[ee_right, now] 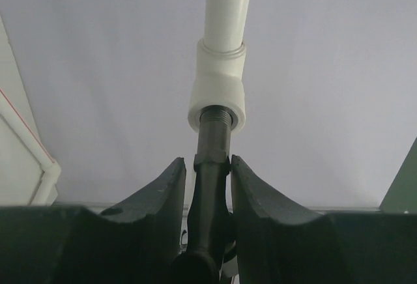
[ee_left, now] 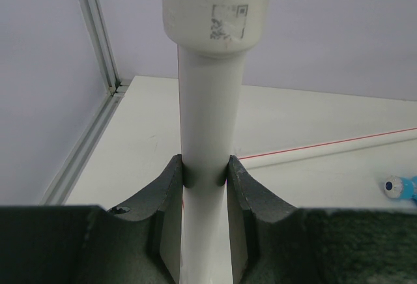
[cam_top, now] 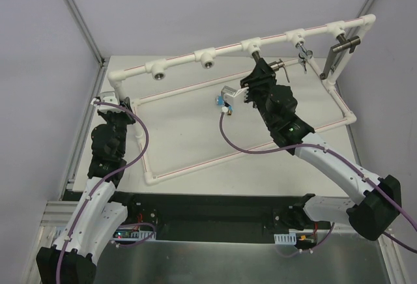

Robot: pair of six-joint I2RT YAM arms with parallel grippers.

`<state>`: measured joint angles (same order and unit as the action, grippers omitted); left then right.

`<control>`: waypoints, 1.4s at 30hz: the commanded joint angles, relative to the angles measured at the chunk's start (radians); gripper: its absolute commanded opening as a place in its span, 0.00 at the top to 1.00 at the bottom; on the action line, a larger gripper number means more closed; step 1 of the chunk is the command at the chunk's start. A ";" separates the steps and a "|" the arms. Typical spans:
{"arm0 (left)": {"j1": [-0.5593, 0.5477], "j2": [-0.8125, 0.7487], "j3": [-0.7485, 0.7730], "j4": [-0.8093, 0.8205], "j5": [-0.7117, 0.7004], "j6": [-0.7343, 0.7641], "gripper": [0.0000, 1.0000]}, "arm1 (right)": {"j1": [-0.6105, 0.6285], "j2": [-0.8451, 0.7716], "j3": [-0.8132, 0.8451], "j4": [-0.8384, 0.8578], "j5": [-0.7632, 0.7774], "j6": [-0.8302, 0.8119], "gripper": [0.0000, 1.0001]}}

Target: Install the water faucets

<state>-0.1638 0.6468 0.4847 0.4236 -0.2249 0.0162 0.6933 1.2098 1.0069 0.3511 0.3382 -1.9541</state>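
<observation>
Right jaws are clamping the dark grey faucet, its threaded end sitting at the mouth of a socket on the pipe frame's top rail, toward the counter's far edge. Left jaws are gripping the frame's upright near the far-left corner, bracing it.

Judgement: holding the faucet's axis in line with the socket while turning is mattering most, with cross-threading the risk.

Blue-handled faucet is lying mid-counter. No bins are showing; two sockets nearer the left are carrying no fitting.

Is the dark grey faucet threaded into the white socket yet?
Partly in: the dark grey metal faucet enters the white pipe socket, several threads exposed.
</observation>
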 commanded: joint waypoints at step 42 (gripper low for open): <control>-0.033 -0.003 0.014 0.020 0.088 -0.025 1.00 | -0.293 -0.021 0.238 -0.308 -0.499 1.869 0.84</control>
<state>-0.1650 0.6476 0.4847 0.4236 -0.2184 0.0181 0.3912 1.1984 1.2118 0.1810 -0.0845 -0.0307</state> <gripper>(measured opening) 0.242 0.022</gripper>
